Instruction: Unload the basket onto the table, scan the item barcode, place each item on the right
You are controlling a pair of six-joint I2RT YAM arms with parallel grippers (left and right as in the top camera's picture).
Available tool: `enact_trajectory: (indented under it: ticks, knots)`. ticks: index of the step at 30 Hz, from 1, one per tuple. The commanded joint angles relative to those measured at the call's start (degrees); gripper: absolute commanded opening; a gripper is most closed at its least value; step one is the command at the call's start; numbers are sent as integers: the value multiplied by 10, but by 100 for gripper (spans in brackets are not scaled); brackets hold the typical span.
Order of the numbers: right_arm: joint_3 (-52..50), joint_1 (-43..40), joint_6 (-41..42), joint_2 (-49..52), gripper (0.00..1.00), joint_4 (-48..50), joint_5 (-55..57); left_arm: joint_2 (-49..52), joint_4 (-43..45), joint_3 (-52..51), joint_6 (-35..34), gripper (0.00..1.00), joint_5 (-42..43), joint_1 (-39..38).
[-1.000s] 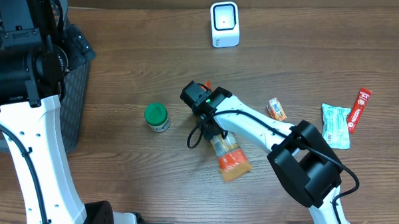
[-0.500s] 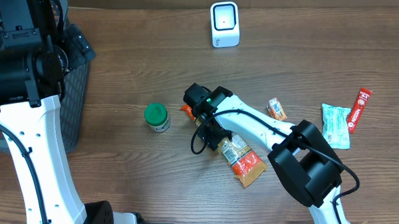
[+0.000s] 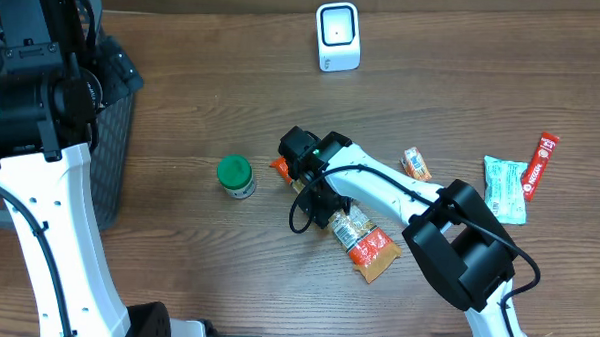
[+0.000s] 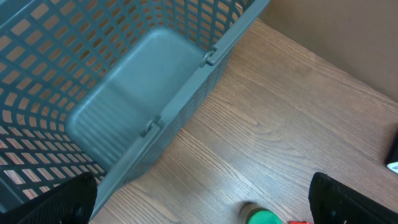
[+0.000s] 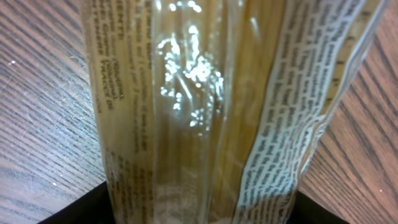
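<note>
Since a second ago the clear, orange-ended plastic packet (image 3: 360, 241) has gone from a bunched tilt under the right gripper (image 3: 317, 197) to lying flat on the brown wooden table (image 3: 463, 84), at 4 o'clock from that gripper. Whether those jaws clamp it cannot be told. The left gripper (image 4: 208, 200) stands wide apart over the grey mesh basket (image 4: 124, 106). Count: one packet, one white scanner (image 3: 338, 37) at 12 o'clock, one green-lidded jar (image 3: 236, 175), one small orange wrapper (image 3: 414, 164), one pale green pouch (image 3: 505, 189), one red stick sachet (image 3: 542, 165).

You get bright, even light from above, soft shadows on the table (image 3: 483, 95), and white shiny spots on the packet (image 5: 199, 93) up close.
</note>
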Motion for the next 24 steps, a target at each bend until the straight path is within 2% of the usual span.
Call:
enact_trajectory:
  ticks: [1,6,9,10,13,14,16,18,24]
  knots:
    - [5,0,-1,6,77,-4,-21,4,0,6,5,100,-7,2]
    - [5,0,-2,6,77,-3,-28,4,0,6,5,100,-7,2]
    - [4,0,-2,6,68,2,-55,4,0,6,5,100,-7,2]
    - [4,0,-2,6,63,2,-57,4,0,6,5,100,-7,2]
    - [3,0,-2,6,28,3,-56,4,0,6,5,100,-7,2]
    - [3,0,-2,6,21,3,-56,4,0,6,5,100,-7,2]
    - [3,0,-2,6,20,3,-56,4,0,6,5,100,-7,2]
    - [3,0,-2,6,26,5,-56,4,0,6,5,100,-7,2]
    - [5,-1,-2,6,28,-4,-59,4,0,6,5,99,-7,2]
